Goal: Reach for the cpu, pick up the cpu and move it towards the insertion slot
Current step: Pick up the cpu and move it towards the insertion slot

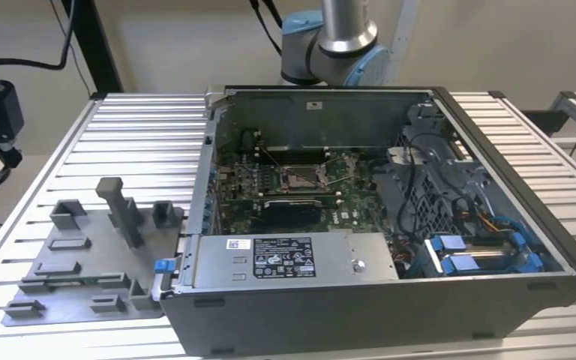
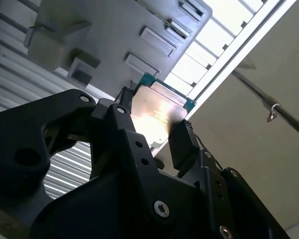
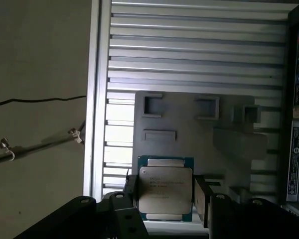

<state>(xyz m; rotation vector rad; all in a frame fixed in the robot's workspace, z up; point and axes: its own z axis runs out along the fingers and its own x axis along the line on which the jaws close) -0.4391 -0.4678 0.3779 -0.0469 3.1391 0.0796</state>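
Gripper point(image 3: 167, 190) is clamped on one cpu point(image 3: 165, 191) in both wrist views, with its two black fingers point(image 3: 203, 196) pressing the chip's side edges. I see the cpu held above one grey tray point(image 3: 189, 144), its lower edge hidden by the gripper body. In the exterior view, one insertion slot point(image 1: 303, 177) sits dim inside the open computer case point(image 1: 368, 315), and the arm point(image 1: 343, 30) is cut off at the frame's top.

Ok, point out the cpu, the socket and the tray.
cpu point(image 3: 165, 191): first wrist view, middle of its silver lid.
socket point(image 1: 301, 178): exterior view, its dark centre.
tray point(image 1: 103, 261): exterior view, bare flat base.
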